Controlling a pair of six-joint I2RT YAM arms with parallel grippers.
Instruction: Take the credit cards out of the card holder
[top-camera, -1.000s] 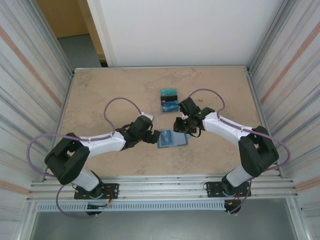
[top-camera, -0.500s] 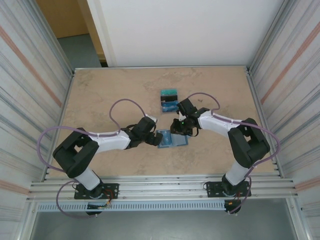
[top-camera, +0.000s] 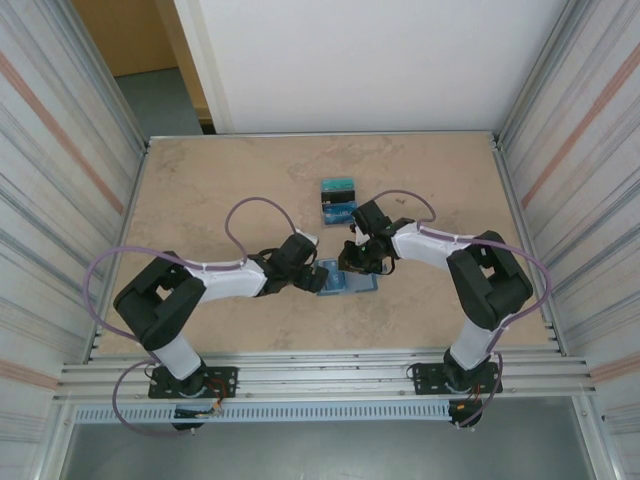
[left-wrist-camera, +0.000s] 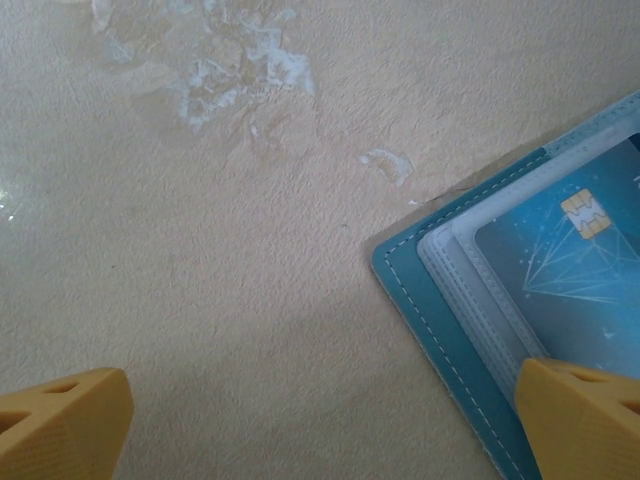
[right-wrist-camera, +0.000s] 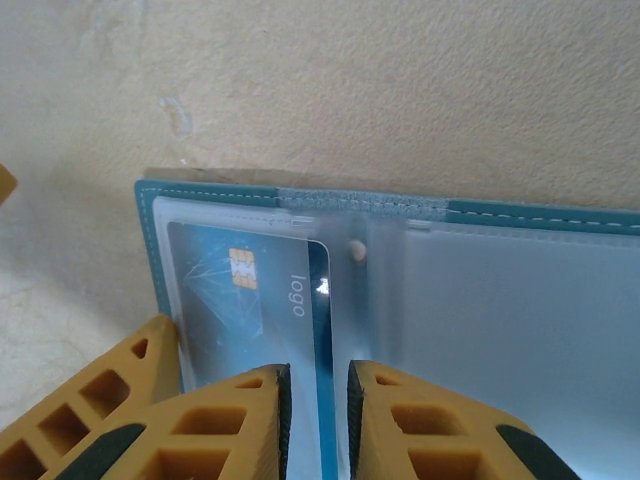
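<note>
The card holder (top-camera: 362, 285) lies open on the table, teal rim (right-wrist-camera: 540, 212) around clear pockets. A blue chip card (right-wrist-camera: 250, 290) sits in its left pocket; it also shows in the left wrist view (left-wrist-camera: 575, 265). My right gripper (top-camera: 352, 265) is down over the holder. Its jaws (right-wrist-camera: 318, 375) stand narrowly apart, and the card's right edge shows flat in the gap. My left gripper (top-camera: 320, 278) is wide open (left-wrist-camera: 320, 430). One of its fingers (left-wrist-camera: 585, 420) rests at the holder's left border (left-wrist-camera: 440, 320); the other one (left-wrist-camera: 60, 425) is over bare table.
Three cards sit in a tray behind the holder: teal (top-camera: 338, 186), black (top-camera: 340, 201) and blue (top-camera: 343, 214). The beige table (top-camera: 220, 190) is walled by metal panels left and right. The left gripper's finger (right-wrist-camera: 100, 400) shows beside my right fingers.
The left arm has come down a little, its finger at the holder's left edge. The right gripper has moved left and down onto the holder, its jaws slightly narrower.
</note>
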